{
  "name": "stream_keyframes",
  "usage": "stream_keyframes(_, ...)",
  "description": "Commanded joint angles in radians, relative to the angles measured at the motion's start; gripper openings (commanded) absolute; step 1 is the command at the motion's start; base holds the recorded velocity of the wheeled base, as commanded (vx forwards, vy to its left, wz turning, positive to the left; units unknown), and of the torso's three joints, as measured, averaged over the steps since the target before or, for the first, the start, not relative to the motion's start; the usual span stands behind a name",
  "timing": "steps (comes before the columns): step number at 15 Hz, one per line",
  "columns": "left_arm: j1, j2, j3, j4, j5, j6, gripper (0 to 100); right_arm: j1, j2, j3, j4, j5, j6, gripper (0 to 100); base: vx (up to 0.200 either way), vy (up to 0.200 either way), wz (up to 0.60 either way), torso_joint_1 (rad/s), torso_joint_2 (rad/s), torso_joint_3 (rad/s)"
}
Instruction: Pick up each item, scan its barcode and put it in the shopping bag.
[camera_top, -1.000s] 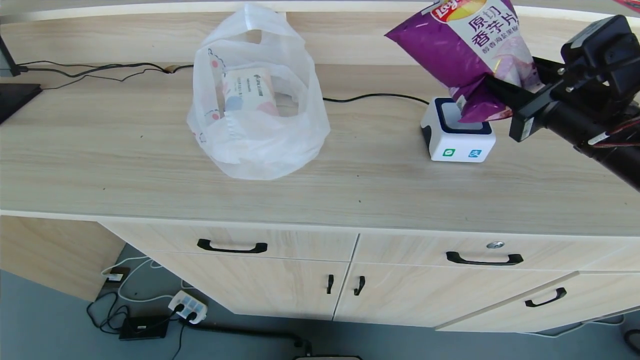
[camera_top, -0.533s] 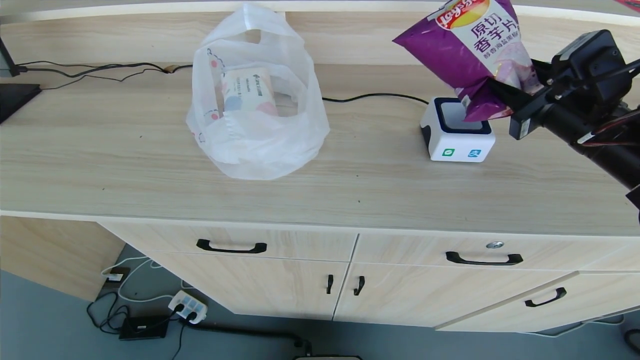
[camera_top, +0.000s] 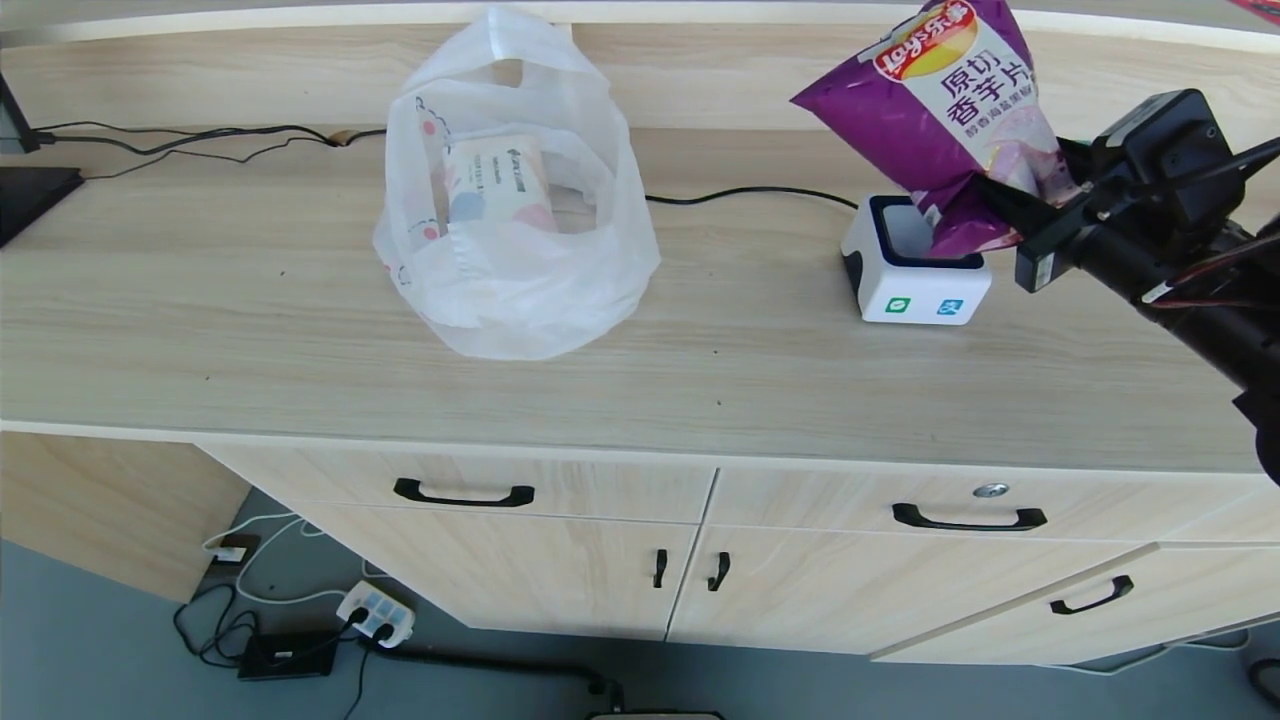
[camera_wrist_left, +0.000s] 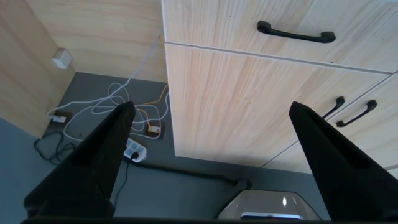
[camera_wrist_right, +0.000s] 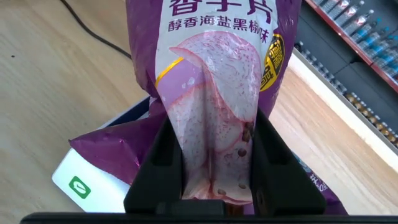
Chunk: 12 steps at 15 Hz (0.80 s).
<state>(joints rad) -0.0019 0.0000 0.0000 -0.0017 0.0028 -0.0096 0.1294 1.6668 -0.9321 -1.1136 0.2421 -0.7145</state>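
- Where the surface (camera_top: 250, 330) runs toward the robot's right, the right hand (camera_top: 1003, 197) holds a purple chip bag (camera_top: 935, 100) in the air, with both fingers (camera_wrist_right: 163, 163) pinched on the bag's lower end.
- Seen from the right wrist, the foil is squeezed flat between the two dark fingers and bulges out above them.
- The chip bag is tilted, with its top leaning toward the robot's left and toward the back wall.
- Its crumpled bottom corner hangs over the top of the scanner (camera_top: 915, 270); I cannot tell whether the two touch.
- The scanner is a small white box with a dark-rimmed window on top, and it sits on the right part of the surface.
- A black cable (camera_top: 740, 192) runs along the surface from behind the scanner toward the shopping bag (camera_top: 520, 270).
- The shopping bag is thin white plastic and stands open on the surface, well apart from the scanner, with its handles up.
- A pale packet (camera_top: 495, 180) inside it shows through the plastic, roughly upright.
- The left hand (camera_wrist_left: 211, 165) hangs low in front of the cabinet, with its fingers spread wide and nothing between them.
- Beyond it are light wooden drawer fronts (camera_wrist_left: 249, 93) with black handles, and a grey floor with loose cords.
- A white power strip (camera_top: 378, 612) lies on the floor under the surface's left half.
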Motion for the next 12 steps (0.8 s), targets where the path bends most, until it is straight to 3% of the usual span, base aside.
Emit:
stream_keyframes(1, 0.000, 0.000, 0.000, 0.000, 0.000, -0.001, 100, 0.001, -0.001, -0.002, 0.000, 0.000, 0.000, 0, 0.000, 0.000, 0.00, 0.000, 0.00, 0.000)
stream_keyframes(8, 0.000, 0.000, 0.000, 0.000, 0.000, -0.001, 100, 0.021, -0.010, -0.004, -0.008, -0.006, 0.012, 0, 0.000, 0.000, 0.00, 0.000, 0.00, 0.000)
stream_keyframes(10, 0.002, 0.000, 0.000, 0.000, 0.000, -0.001, 100, 0.147, -0.036, 0.021, -0.057, -0.081, 0.132, 0, 0.000, 0.000, 0.00, 0.000, 0.00, 0.000)
stream_keyframes(12, 0.000, 0.000, 0.000, 0.000, 0.000, -0.001, 100, 0.263, -0.140, 0.121, -0.046, -0.270, 0.303, 0, 0.000, 0.000, 0.00, 0.000, 0.00, 0.000)
